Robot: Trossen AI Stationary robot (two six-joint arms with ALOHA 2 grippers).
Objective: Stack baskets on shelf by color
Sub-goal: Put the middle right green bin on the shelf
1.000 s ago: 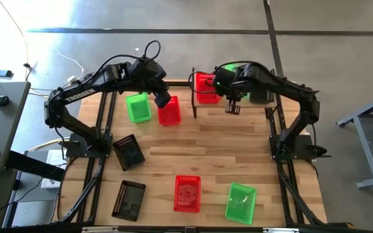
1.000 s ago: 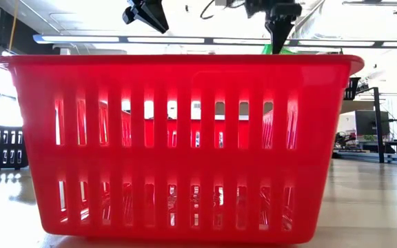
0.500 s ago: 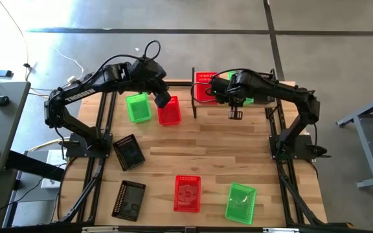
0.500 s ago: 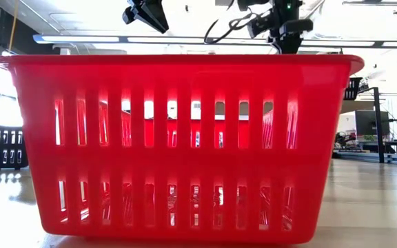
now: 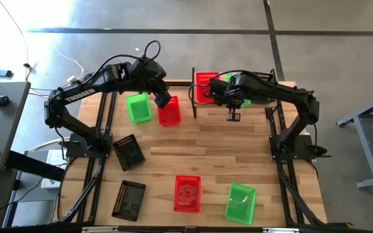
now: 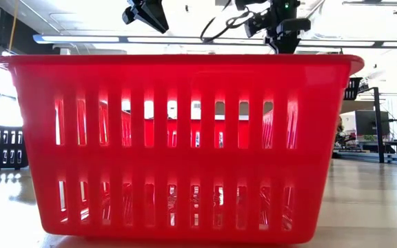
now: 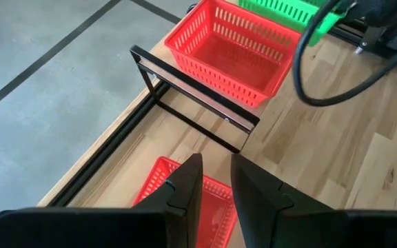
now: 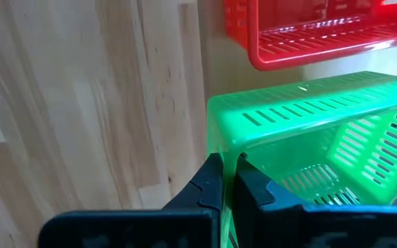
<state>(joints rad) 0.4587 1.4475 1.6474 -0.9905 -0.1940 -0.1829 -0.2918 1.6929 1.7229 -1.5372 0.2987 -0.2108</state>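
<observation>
My right gripper (image 8: pixel 227 180) is shut on a green basket (image 8: pixel 322 138) beside the red basket (image 5: pixel 204 86) that sits on the shelf (image 5: pixel 193 102) at the table's far edge. In the high view that green basket (image 5: pixel 246 100) shows partly under the right arm. My left gripper (image 5: pixel 162 100) hovers above another red basket (image 5: pixel 169 112) left of the shelf, fingers a little apart and empty. In the left wrist view that red basket (image 7: pixel 216 207) lies below the left gripper (image 7: pixel 216 186). A green basket (image 5: pixel 138 107) rests on the table beside it. My right gripper pinches the green basket's rim (image 8: pixel 219 141) close to a corner, one finger inside the basket and one outside. The basket stretches away from the fingers toward the shelf's red basket. Whether its bottom rests on anything cannot be told.
Two black baskets (image 5: pixel 128 153) (image 5: pixel 129 199) lie on the table's left side. A red basket (image 5: pixel 187 193) and a green basket (image 5: pixel 241 202) lie near the near edge. That red basket (image 6: pixel 178 145) fills the low view. Bare wood lies mid-table.
The right arm has swung down and a little toward the near edge with the green basket. The basket still shows right of the shelf's red basket, partly under the arm. In the low view the green tip under the gripper has dropped out of sight.
</observation>
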